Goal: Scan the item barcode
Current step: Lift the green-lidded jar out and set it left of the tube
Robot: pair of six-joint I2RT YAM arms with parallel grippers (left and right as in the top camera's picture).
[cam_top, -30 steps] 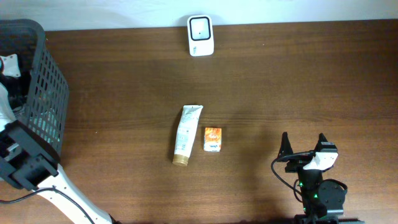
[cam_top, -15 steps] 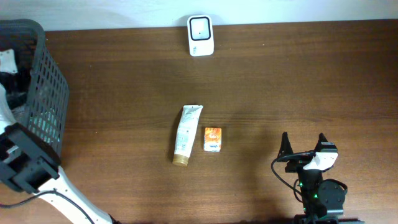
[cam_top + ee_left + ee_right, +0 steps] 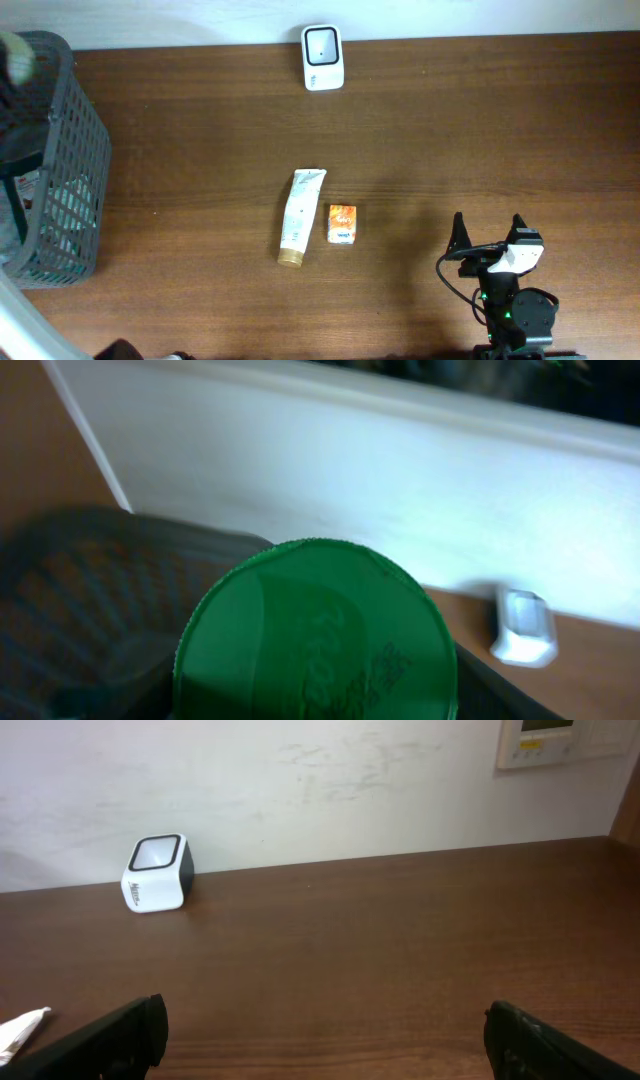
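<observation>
Up from the basket (image 3: 70, 150) came my left claw (image 3: 318, 705), clenched on a green-lidded container (image 3: 315, 625) for the scanner (image 3: 522, 628) ahead; right claw (image 3: 325, 1030) waits released.

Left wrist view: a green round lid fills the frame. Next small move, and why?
Probably carry the green-lidded item toward the scanner. It seems to be up out of the basket, which shows behind it, while the scanner stands well off to its side by the wall.

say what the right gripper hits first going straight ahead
Likely nothing before the wall: the right gripper points over bare table, the scanner well to its left.
</observation>
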